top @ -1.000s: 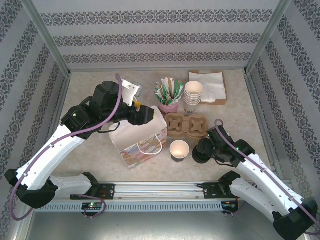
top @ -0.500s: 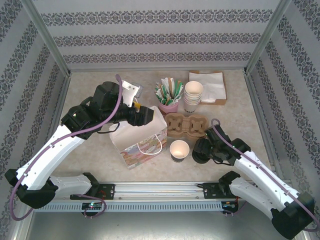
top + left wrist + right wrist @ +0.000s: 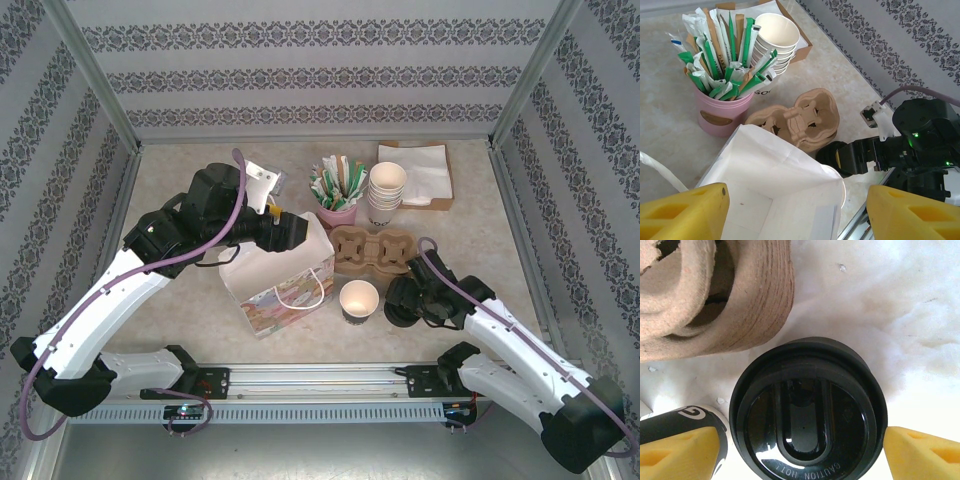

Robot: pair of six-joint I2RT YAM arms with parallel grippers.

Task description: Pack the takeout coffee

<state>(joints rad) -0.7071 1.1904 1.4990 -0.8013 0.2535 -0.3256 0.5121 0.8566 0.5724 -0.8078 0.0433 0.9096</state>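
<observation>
Two arms bend inward, jaws spread: left arm (image 3: 110,290) above bag (image 3: 285,268), right arm (image 3: 520,345) astride black lid (image 3: 807,425).

Black lid (image 3: 807,415), pink straw cup (image 3: 720,116)

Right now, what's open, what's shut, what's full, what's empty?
Bag, upright, mouth open.
Front cup, upright, lidless, looks empty.
Lid, off the cup, beside it.
Carrier, slots empty.
Cup stack, nested, upright.
Pink pot, full of packets.
Left gripper, open.
Right gripper, open around lid.
</observation>
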